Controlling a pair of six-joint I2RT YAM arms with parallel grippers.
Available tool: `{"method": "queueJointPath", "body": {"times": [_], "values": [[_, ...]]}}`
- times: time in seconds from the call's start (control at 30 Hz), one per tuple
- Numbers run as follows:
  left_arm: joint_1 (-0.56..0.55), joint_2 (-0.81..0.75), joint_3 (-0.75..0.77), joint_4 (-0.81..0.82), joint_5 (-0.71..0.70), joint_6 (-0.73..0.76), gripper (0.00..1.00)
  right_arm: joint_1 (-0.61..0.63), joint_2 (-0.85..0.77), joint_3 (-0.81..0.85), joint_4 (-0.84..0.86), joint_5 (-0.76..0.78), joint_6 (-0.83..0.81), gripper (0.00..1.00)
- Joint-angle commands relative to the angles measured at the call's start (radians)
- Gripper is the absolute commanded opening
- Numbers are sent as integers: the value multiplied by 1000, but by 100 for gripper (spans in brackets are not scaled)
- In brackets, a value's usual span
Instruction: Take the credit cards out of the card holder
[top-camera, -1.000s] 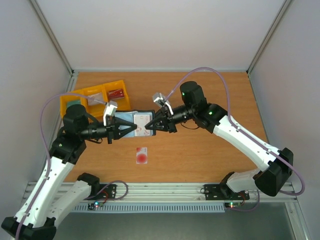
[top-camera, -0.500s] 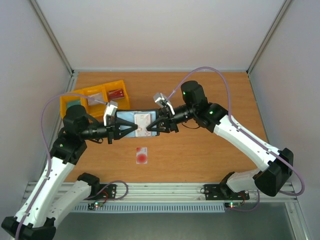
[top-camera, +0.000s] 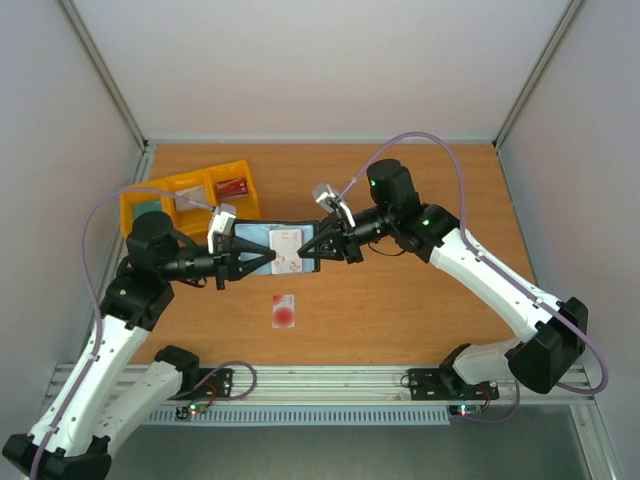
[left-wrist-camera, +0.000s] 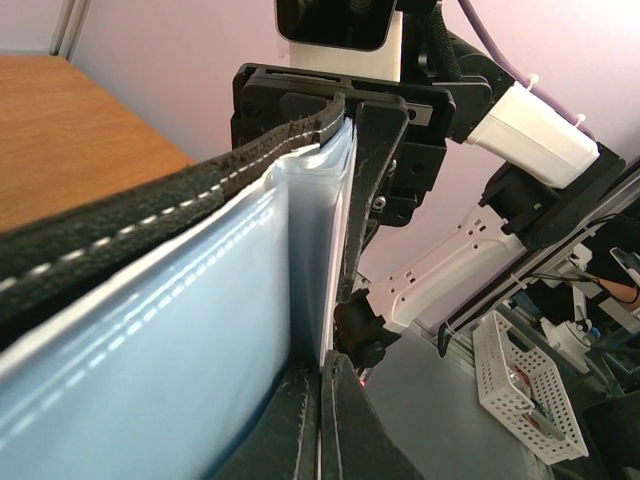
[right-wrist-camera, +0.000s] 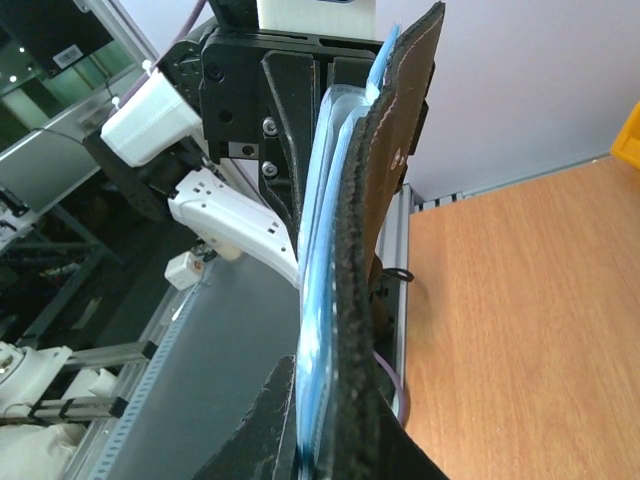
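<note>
Two pincers share one grip on the card holder (top-camera: 252, 240): your left pincer (top-camera: 268, 257) is clamped on its left edge and your right pincer (top-camera: 312, 250) on its right edge, with the wallet spread open between them, grey-blue pockets facing up. In the left wrist view the fingers (left-wrist-camera: 300, 430) are pressed together on the holder's (left-wrist-camera: 150, 300) pale pocket layers, directly opposite the right pincer (left-wrist-camera: 345, 130). The right wrist view shows the matching clamp, its fingers tight on the black stitched cover (right-wrist-camera: 365, 250).

One white card with small red marks (top-camera: 288, 245) sits in a pocket just beside the right pincer's tips; those marks are too small to read. The white card with the red circle (top-camera: 285, 311) lies flat on the desk (top-camera: 420, 300), apart from both pincers, on the side toward the arm bases. You can see the dark red card in the top view.

Beyond the left pincer, at the desk's far left, stand the yellow bins (top-camera: 205, 178), holding teal, whitish and red cards whose print is illegible.
</note>
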Motion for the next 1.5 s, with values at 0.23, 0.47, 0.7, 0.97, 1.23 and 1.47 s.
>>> {"method": "queueJointPath", "body": {"times": [0.23,0.47,0.7,0.97,1.23,1.47], "values": [[9,-15,-1,53,30,42,0,-55,-29,-4,-52,-54,-21,7],[9,-14,-3,72,27,28,0,-55,-32,-12,-20,-68,-2,20],[9,-10,-13,101,22,6,0,-52,-27,-16,24,-72,40,32],[9,-7,-19,114,12,-5,0,-16,-11,-7,44,-56,51,21],[9,-17,-9,103,36,-17,0,-27,-23,-14,9,-69,5,1],[9,-21,17,33,62,43,0,-77,-30,-29,-16,-82,-9,1]]}}
